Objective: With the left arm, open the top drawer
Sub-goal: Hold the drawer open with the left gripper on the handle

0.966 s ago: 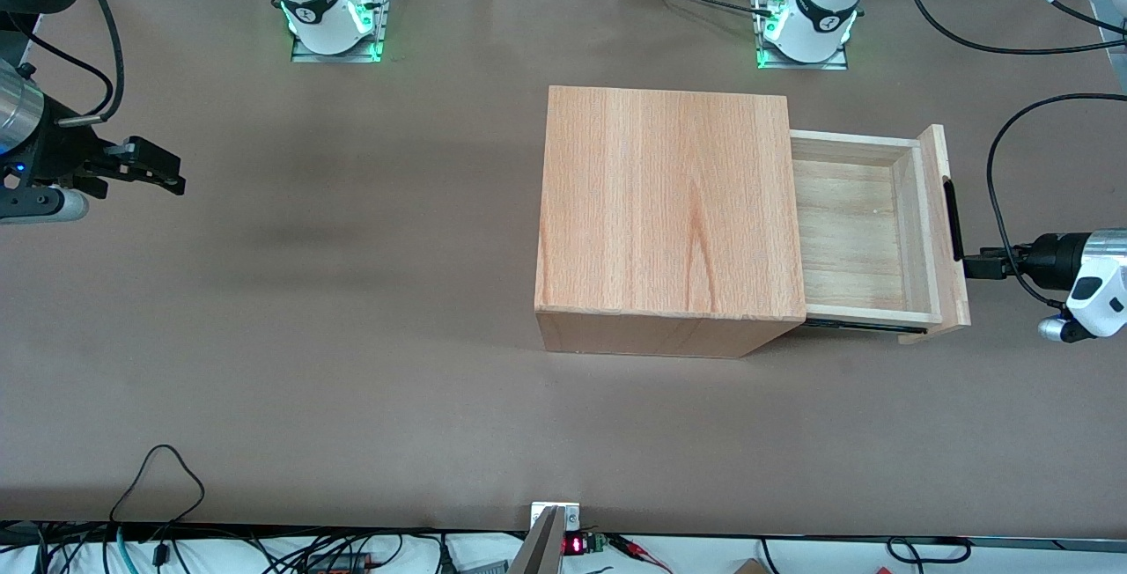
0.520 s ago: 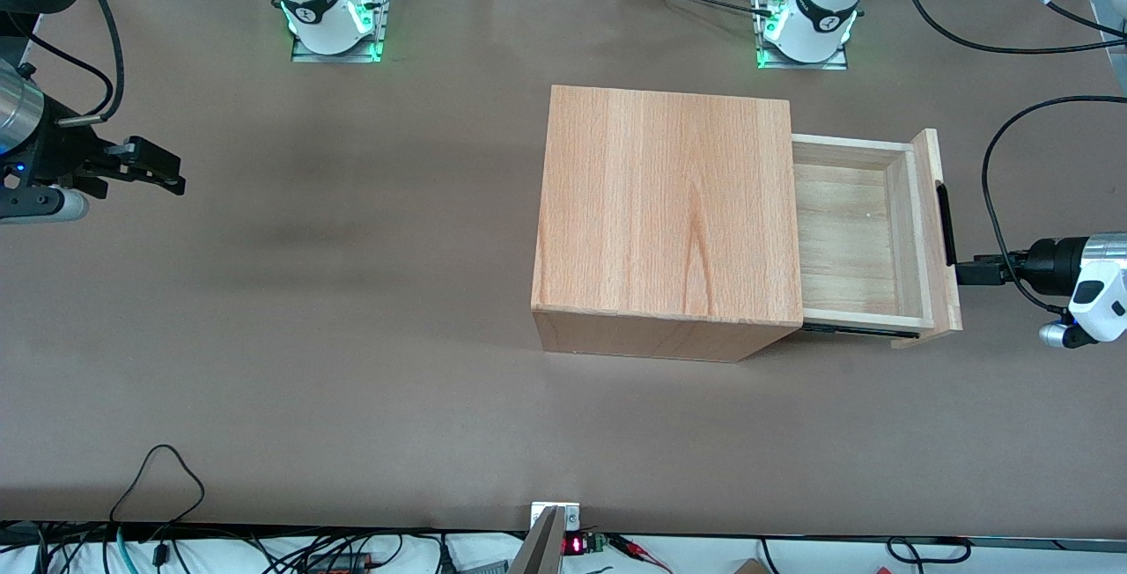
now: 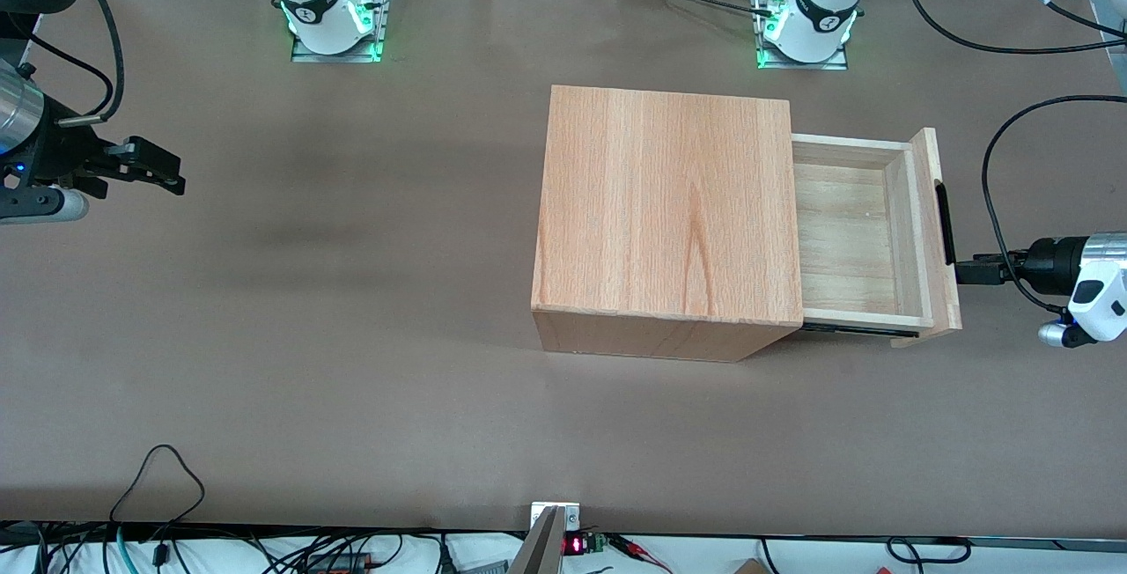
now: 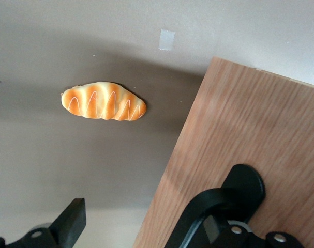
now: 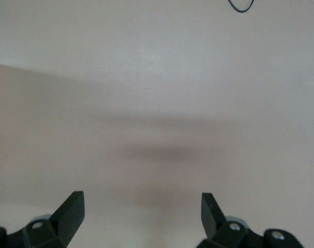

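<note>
On the table (image 3: 352,363), top drawer (image 3: 867,235) open, pincer (image 3: 961,272) just beside its handle (image 3: 945,224).

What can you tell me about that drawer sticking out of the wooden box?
The top drawer is a shallow tray of light wood, paler inside, and nothing shows in it. It is pulled partway out of the big plain wooden box toward the working arm's end of the table. Its front panel carries a long slim black bar handle. The left arm's gripper sits level at the handle's nearer end, one finger on each side of it.
</note>
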Controlling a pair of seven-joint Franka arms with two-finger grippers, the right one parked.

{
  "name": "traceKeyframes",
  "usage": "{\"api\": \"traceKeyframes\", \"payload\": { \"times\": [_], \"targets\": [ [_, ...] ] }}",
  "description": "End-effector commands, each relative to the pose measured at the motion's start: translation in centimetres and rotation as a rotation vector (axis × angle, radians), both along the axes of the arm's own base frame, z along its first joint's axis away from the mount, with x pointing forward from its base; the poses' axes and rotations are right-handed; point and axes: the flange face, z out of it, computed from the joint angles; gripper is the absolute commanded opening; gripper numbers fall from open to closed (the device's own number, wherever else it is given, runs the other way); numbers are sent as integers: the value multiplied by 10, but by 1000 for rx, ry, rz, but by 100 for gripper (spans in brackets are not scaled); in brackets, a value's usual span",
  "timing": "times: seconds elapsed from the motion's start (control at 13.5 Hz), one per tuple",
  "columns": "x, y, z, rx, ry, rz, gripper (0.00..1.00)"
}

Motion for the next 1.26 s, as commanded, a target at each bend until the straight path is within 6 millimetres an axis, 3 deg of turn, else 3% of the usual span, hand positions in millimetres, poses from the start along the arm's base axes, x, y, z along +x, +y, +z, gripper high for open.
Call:
{"api": "traceKeyframes", "payload": {
  "times": [0.0, 0.15, 0.59, 0.82, 1.19],
  "targets": [
    [10, -6, 12, -21, -11, 17, 100],
    [8, -6, 25, -16, -24, 17, 100],
    [5, -7, 26, -23, -7, 9, 100],
    [8, -2, 51, -6, -34, 4, 100],
    [5, 1, 54, -5, -16, 0, 100]
  ]
}}
